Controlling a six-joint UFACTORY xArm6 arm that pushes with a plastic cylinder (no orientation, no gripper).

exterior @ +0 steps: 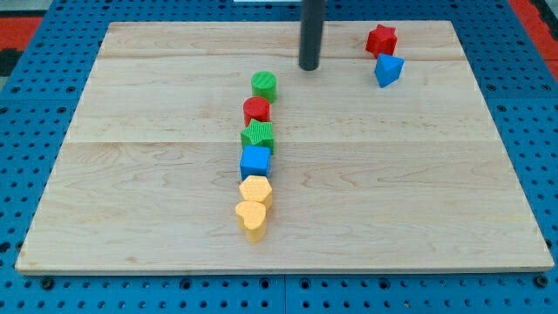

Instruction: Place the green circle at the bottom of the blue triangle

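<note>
The green circle [264, 85] sits on the wooden board [131, 174], at the top of a column of blocks near the middle. The blue triangle [389, 69] lies at the view's upper right, just below a red star [381, 39]. My tip [309, 67] is moving just over the board up and to the right of the green circle, a short gap away, and well left of the blue triangle. It touches no block.
Below the green circle, the column runs down: a red circle [256, 110], a green star [258, 136], a blue square [255, 161], a yellow hexagon [256, 189] and a yellow heart [251, 216]. They stand close together.
</note>
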